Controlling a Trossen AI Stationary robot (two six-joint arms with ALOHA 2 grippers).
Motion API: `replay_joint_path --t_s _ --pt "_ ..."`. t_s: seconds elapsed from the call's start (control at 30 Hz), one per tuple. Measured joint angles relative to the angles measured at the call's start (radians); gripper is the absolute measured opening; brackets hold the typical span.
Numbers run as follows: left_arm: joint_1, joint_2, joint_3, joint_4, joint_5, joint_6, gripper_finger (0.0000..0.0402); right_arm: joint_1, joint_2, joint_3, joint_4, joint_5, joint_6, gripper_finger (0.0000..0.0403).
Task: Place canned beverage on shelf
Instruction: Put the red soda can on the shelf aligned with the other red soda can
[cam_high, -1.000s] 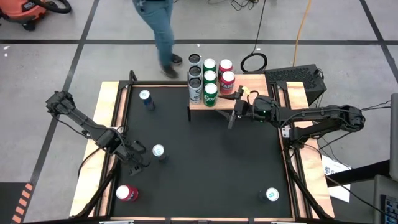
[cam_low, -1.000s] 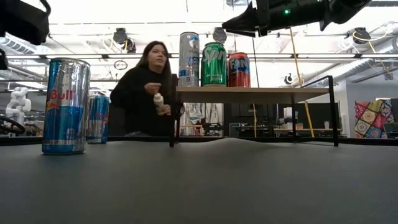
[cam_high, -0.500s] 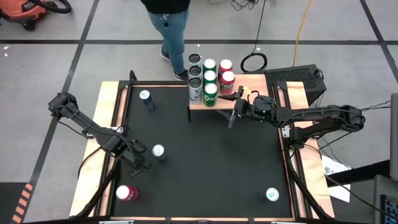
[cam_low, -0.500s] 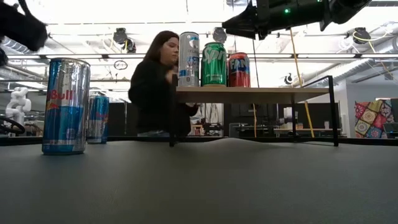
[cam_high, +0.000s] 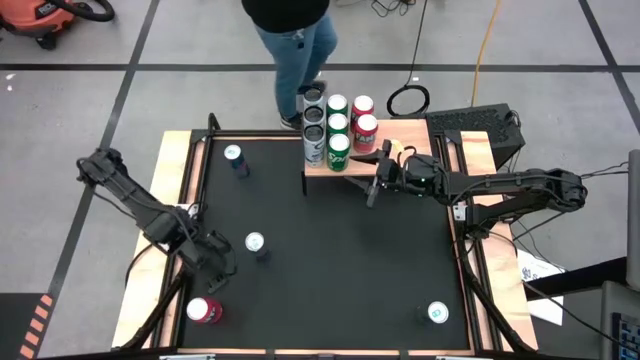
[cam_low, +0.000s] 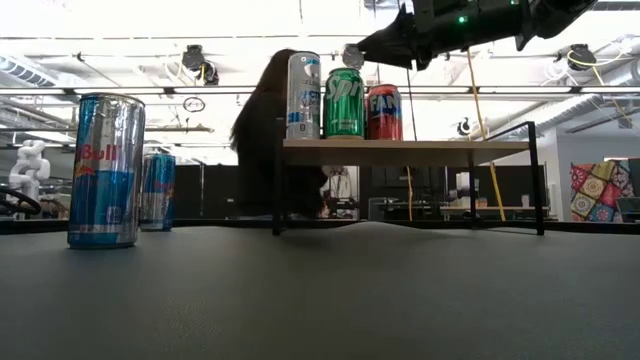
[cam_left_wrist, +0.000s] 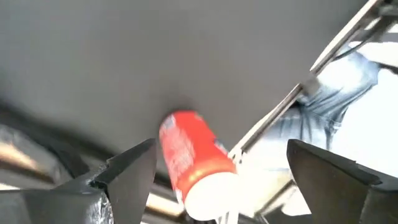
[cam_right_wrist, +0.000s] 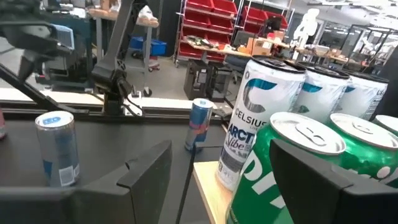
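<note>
High view | left gripper (cam_high: 212, 262) open above red can (cam_high: 204, 311) near table's (cam_high: 330, 260) left rail | right gripper (cam_high: 376, 186) open, empty, at shelf (cam_high: 400, 160) front edge beside cans (cam_high: 338, 128)

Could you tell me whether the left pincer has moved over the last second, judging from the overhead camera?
Yes. The left pincer has drawn away from the blue can it was beside, toward the red can near the table's front edge.

Eight cans (cam_high: 337, 125) on shelf (cam_high: 400, 160)
</note>
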Motion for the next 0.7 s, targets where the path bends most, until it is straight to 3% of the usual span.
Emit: replay_joint_path --t_s 0.23,0.7 --pt "-0.091 0.098 -0.001 0.045 0.186 -0.164 0.0345 0.000 0.000 0.000 -0.006 0.000 -0.014 0.0256" --pt "-0.206 0.241 -0.002 0.084 0.167 -0.375 0.0364 0.000 0.000 0.000 -0.006 0.000 -0.012 0.0256"
